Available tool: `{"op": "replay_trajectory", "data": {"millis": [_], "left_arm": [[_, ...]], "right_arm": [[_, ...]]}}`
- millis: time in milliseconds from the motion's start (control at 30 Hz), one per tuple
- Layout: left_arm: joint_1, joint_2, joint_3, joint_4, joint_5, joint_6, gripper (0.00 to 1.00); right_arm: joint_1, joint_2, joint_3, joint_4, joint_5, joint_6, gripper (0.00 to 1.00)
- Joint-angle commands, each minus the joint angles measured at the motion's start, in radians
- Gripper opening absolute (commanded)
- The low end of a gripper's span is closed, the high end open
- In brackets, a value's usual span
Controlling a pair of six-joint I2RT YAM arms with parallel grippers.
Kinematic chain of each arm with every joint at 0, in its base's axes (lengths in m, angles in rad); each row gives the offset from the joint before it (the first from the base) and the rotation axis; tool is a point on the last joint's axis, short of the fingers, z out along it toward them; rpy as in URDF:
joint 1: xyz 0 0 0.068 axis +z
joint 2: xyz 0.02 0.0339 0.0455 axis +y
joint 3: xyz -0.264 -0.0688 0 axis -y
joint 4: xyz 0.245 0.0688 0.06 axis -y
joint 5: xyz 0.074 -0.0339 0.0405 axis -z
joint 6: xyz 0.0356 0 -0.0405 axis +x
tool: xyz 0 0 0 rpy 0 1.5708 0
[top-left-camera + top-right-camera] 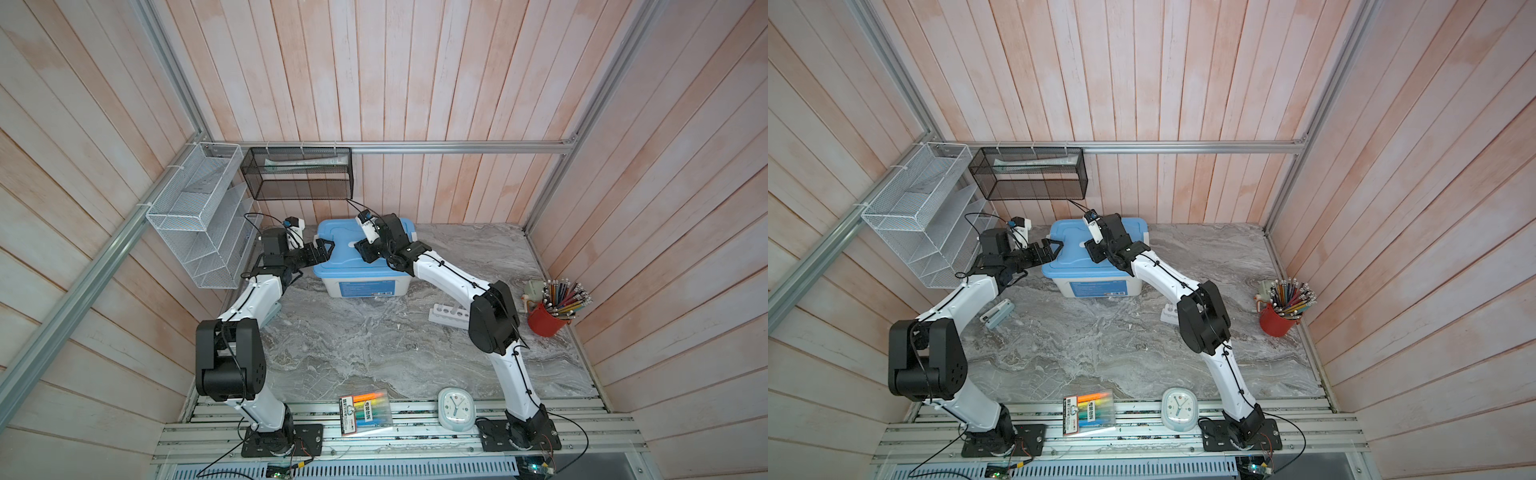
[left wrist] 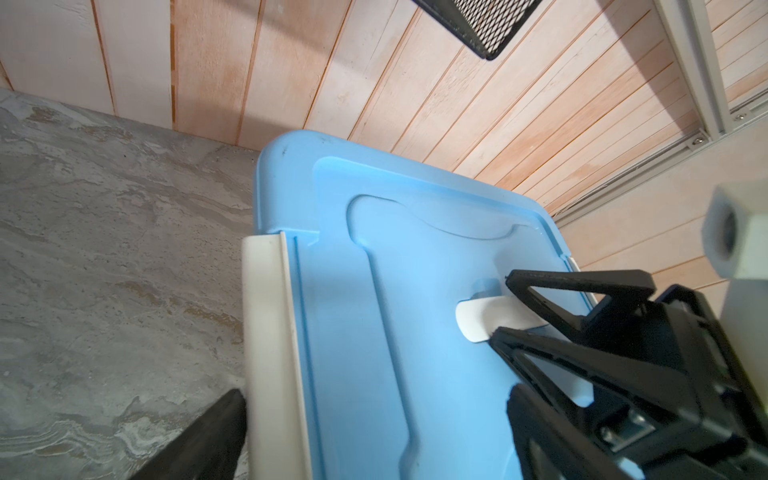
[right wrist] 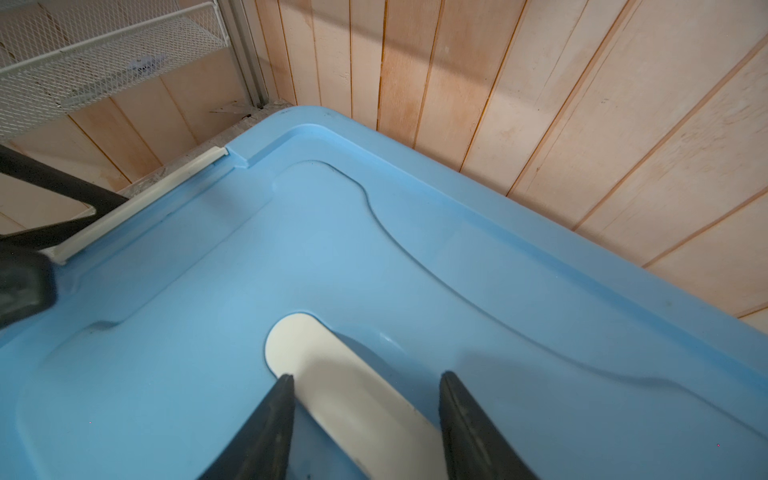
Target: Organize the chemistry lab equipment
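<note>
Bin lid [image 1: 345, 266] shut, rack [image 1: 446, 316] not yet stowed; left gripper [image 1: 327, 248] wide open, right gripper [image 3: 365, 376] half-open astride handle [image 3: 316, 357], both empty.

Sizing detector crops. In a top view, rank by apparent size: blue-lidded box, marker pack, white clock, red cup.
1. blue-lidded box
2. marker pack
3. white clock and red cup: about alike if the pencils are left out, so not ranked.
The pack and clock seem nearer the camera, so true sizes may differ.

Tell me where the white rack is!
In both top views the white rack sits on the table's right side, partly behind the right arm's elbow, between the blue-lidded box and the red cup.
</note>
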Motion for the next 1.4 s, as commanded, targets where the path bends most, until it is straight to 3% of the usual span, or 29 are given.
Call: {"op": "replay_trajectory", "data": {"millis": [0,1033,1367], "left_arm": [[-0.029,-0.026,0.036,0.006,0.043,0.016,0.99],[-0.071,-0.006,0.061,0.007,0.032,0.006,0.99],[-0.021,-0.088,0.021,0.042,0.047,-0.02,0.98]], "right_arm": [[0.007,0.02,-0.038,-0.055,-0.051,0.02,0.56],[-0.001,0.011,-0.07,-0.035,-0.076,0.04,0.57],[-0.009,-0.009,-0.096,-0.017,-0.093,0.045,0.57]]}}
